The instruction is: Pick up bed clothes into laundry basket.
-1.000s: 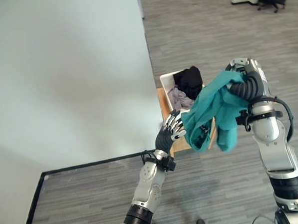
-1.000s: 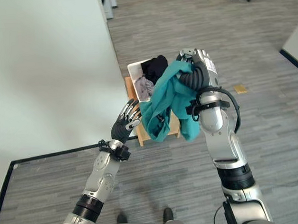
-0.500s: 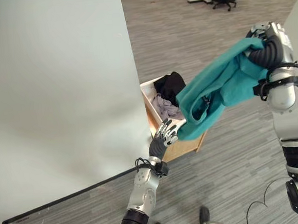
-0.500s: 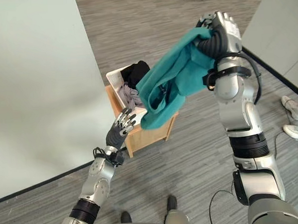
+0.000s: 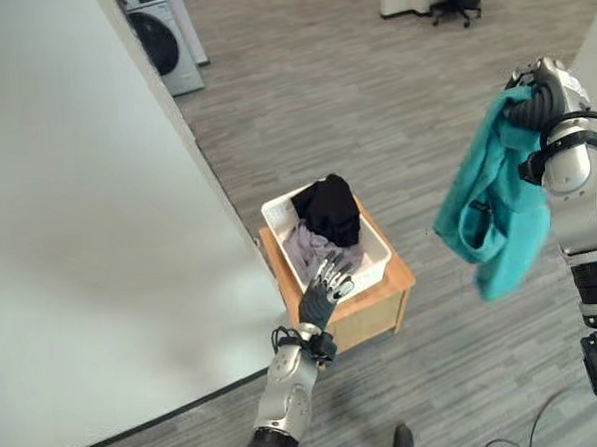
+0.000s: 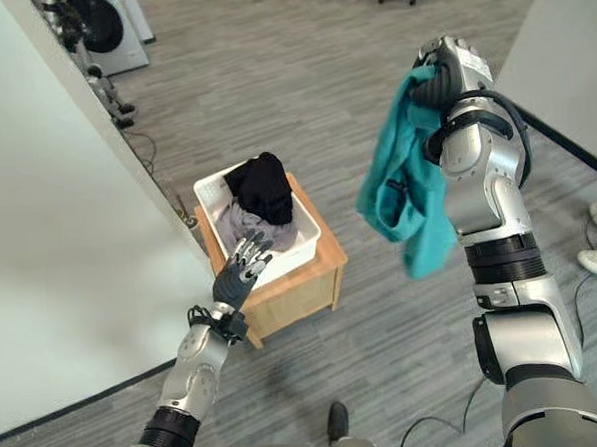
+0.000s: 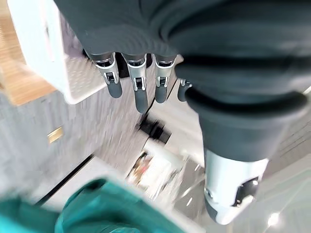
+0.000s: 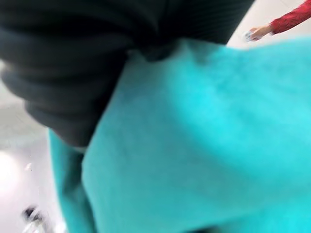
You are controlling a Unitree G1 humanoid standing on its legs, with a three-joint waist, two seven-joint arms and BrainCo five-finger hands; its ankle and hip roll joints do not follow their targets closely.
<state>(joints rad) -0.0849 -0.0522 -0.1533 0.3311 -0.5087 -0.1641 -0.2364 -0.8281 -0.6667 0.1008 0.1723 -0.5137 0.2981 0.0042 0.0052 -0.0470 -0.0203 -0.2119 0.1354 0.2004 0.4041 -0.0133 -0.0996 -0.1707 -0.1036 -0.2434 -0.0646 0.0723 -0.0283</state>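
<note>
Now the right hand (image 6: pixel 450 65), fingers closed on the hanging teal cloth (image 6: pixel 407 193), should swing over the basket (image 6: pixel 304 241) before letting go; left hand (image 6: pixel 239 275) spread, empty.

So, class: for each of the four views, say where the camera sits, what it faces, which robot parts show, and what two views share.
Left eye view: head camera, looking down at the white plastic laundry basket on a small wooden table; both arms.
Right eye view: same head, same scene; right hand holding the teal cloth.
Left wrist view: along the open left hand toward the basket.
Right wrist view: very close on the teal cloth.
Both eyes share the basket.
</note>
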